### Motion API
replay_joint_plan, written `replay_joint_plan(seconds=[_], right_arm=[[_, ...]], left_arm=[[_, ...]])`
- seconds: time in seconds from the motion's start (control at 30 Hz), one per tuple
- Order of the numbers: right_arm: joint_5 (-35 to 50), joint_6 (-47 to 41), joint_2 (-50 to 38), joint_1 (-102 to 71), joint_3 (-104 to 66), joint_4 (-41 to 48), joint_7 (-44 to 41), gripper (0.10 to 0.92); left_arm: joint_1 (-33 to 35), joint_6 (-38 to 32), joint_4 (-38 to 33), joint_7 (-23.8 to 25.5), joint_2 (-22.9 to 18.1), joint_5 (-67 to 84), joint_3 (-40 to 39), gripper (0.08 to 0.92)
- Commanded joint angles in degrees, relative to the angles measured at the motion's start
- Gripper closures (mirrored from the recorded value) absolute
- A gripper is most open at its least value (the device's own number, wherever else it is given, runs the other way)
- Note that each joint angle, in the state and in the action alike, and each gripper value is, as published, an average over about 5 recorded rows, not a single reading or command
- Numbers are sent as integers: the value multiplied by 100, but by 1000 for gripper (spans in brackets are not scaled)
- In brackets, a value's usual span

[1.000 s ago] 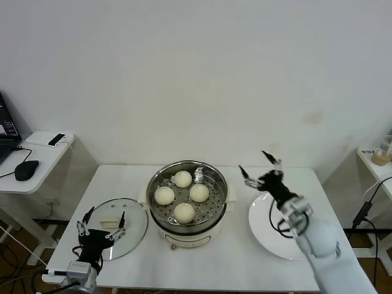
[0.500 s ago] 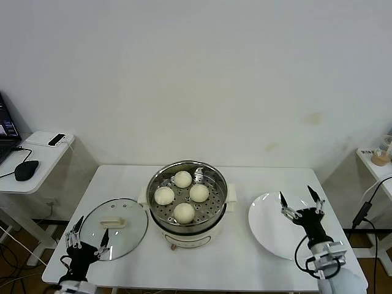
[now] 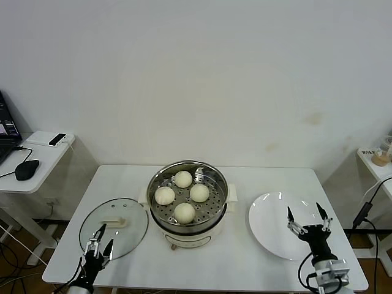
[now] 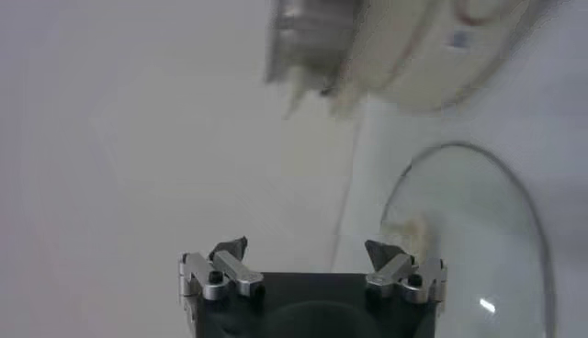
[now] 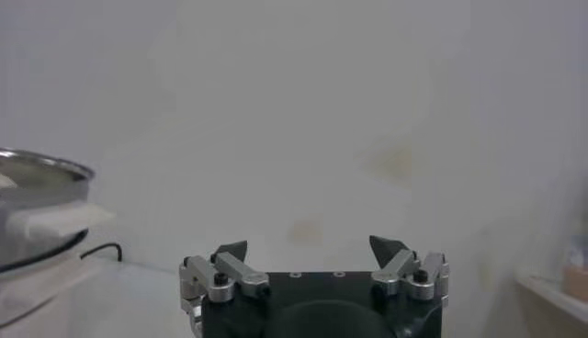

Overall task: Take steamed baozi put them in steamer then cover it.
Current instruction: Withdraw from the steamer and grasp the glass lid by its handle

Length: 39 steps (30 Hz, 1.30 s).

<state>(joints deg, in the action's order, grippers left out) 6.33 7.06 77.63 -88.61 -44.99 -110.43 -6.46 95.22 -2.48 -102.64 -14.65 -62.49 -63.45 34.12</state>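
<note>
Four buns (image 3: 182, 196) sit on the perforated tray inside the steamer (image 3: 187, 225), which stands at the middle of the white tabletop (image 3: 233, 260). Buns spread out in the pot, not touching each other. Steamer has no lid on.

Glass lid (image 3: 130, 215) lies flat on the tabletop just to the robot's left of the steamer, cream handle (image 3: 114, 222) facing up. In the left wrist view the lid (image 4: 478, 239) and the steamer base (image 4: 413, 55) both show beyond the gripper.

Left gripper (image 3: 98, 244) low at the near edge of the tabletop, over the near rim of the lid, jaws spread wide, holding nothing. It isn't touching the lid. Its fingertips (image 4: 231, 248) show well apart in the wrist view.

Right gripper (image 3: 305, 218) near the front right of the tabletop, above the near edge of the white plate (image 3: 269, 220), jaws wide apart, nothing between them. Right wrist view shows the gripper (image 5: 312, 248) facing the wall with the steamer rim (image 5: 41, 170) off to one side.

Side desk (image 3: 37, 153) at far left with a mouse (image 3: 26, 169) on it.
</note>
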Motion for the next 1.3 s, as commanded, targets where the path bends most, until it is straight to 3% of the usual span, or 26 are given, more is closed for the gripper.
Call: replay_joint_plan(seconds=[0.03, 0.43, 1.3], right_arm=[[-139, 66, 200, -298, -113, -58, 29, 203], [-274, 90, 357, -439, -128, -100, 28, 203], [-540, 68, 459, -537, 20, -61, -23, 203]], left_arm=[[-880, -283, 1153, -187, 193, -1140, -255, 177], [-1419, -267, 1495, -148, 446, -884, -280, 177], [-2409, -280, 2251, -84, 327, -702, -623, 177]])
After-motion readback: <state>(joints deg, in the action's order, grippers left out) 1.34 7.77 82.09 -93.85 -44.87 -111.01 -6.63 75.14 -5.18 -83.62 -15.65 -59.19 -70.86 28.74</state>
